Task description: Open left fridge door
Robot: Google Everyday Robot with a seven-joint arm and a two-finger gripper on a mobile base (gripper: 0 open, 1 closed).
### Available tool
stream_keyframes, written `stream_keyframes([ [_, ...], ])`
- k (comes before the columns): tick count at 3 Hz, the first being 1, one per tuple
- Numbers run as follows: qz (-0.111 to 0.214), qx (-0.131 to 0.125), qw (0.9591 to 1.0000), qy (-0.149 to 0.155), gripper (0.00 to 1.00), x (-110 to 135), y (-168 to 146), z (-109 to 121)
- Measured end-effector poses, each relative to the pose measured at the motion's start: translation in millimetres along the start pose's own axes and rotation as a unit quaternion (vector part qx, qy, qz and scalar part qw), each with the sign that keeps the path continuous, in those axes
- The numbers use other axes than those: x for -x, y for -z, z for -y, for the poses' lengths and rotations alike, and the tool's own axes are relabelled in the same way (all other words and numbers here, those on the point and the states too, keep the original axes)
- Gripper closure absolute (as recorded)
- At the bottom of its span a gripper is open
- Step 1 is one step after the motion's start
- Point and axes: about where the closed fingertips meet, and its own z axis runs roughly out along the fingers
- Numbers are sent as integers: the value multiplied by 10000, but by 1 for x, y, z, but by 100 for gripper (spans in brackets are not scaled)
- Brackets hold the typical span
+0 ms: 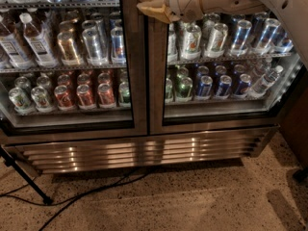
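The left fridge door (pixel 67 61) is a glass pane in a steel frame, and it stands closed. Its handle strip (pixel 139 71) runs down its right edge at the centre of the fridge. My gripper (pixel 144 0) is at the top of the view, in front of that handle strip, and it reaches in from the right across the right door (pixel 221 57). The tan tip lies over the seam between the two doors. The top of the door is out of view.
Shelves of cans and bottles (pixel 86 42) fill the fridge behind both panes. A steel grille (pixel 139 150) runs along the bottom. A black stand leg (pixel 26 179) and cables (pixel 96 189) lie on the speckled floor at the left. A dark cabinet edge (pixel 296 124) is at the right.
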Motion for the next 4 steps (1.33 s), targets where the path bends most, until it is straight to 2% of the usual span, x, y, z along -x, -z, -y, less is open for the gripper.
stream_keyframes([
  [1, 28, 17, 10000, 6, 100, -2, 1, 2],
  [4, 271, 130, 9995, 71, 100, 3, 2, 4],
])
